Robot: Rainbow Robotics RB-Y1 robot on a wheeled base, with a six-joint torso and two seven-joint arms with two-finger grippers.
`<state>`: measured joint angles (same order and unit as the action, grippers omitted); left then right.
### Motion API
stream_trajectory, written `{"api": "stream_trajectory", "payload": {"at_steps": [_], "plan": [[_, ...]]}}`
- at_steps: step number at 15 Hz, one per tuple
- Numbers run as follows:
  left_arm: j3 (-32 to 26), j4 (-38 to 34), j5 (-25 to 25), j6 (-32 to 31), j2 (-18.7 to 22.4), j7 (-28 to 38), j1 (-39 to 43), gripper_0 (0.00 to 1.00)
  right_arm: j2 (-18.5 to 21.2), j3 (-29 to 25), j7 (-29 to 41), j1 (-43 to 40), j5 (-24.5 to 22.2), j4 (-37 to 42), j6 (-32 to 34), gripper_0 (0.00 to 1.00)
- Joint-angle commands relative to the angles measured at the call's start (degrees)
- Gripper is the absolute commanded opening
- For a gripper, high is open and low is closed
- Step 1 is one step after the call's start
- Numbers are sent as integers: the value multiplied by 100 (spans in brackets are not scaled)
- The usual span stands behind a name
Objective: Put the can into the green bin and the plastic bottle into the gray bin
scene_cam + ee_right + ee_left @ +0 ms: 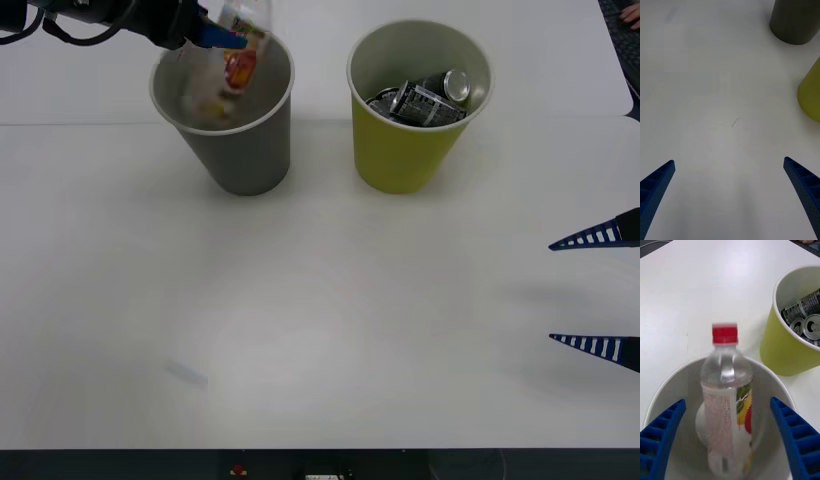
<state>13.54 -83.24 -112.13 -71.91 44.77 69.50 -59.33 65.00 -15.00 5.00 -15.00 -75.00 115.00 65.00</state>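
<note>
Left pincer (pixel 728 438) wide, plastic bottle (pixel 728 397) btwn

The plastic bottle (pixel 727 405) is clear with a red cap and an orange, yellow and red label. The gray bin (pixel 240 150) has a white rim; the green bin (pixel 405 150) is yellow-green, holding black-and-silver cans (pixel 425 98). The table (pixel 320 330) is white.
</note>
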Motion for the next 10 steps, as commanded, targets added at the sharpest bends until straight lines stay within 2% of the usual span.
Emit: {"api": "stream_trajectory", "payload": {"at_steps": [1, 4, 7, 10], "plan": [[-9, 1, 130, 28, 23, -332, 9, 100, 0, 0, 0, 0, 0, 0, 0, 100], [-123, -122, 508, 45, 242, -464, 229, 100, 0, 0, 0, 0, 0, 0, 0, 100], [-501, -605, 869, 54, 585, -631, 809, 100, 0, 0, 0, 0, 0, 0, 0, 100], [-1046, -886, 1545, 63, 910, -1404, 1530, 100, 0, 0, 0, 0, 0, 0, 0, 100]]}}
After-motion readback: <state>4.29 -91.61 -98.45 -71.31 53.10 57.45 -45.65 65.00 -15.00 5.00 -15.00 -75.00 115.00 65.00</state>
